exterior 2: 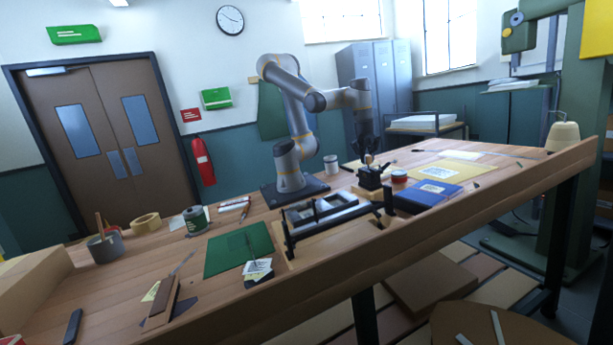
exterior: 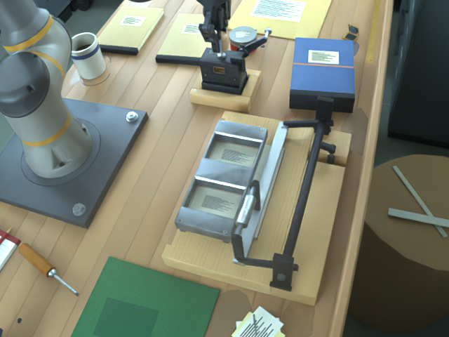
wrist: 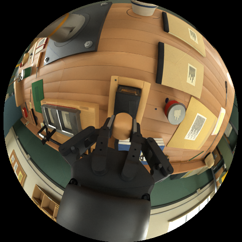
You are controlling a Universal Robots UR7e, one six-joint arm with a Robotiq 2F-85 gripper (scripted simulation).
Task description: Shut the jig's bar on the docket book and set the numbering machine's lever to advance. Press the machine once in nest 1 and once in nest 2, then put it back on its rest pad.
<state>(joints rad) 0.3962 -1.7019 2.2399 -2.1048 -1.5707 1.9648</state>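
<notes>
The docket book shows only as two printed slips through nest 1 [exterior: 235,155] and nest 2 [exterior: 217,202] of the grey jig frame, with the jig's bar [exterior: 270,174] lying down along its right edge. The black numbering machine [exterior: 222,70] stands on its wooden rest pad [exterior: 225,95] behind the jig, its lever [exterior: 255,42] pointing up and to the right. I grip the machine's rounded wooden knob [wrist: 122,126] from above with my gripper [wrist: 122,124] closed on it.
The bench's right edge runs close beside the jig board [exterior: 254,214]. A blue book [exterior: 322,72] lies right of the machine, a red ink tin [exterior: 242,36] behind it, the robot base plate [exterior: 65,156] to the left and a cup [exterior: 87,54] beyond.
</notes>
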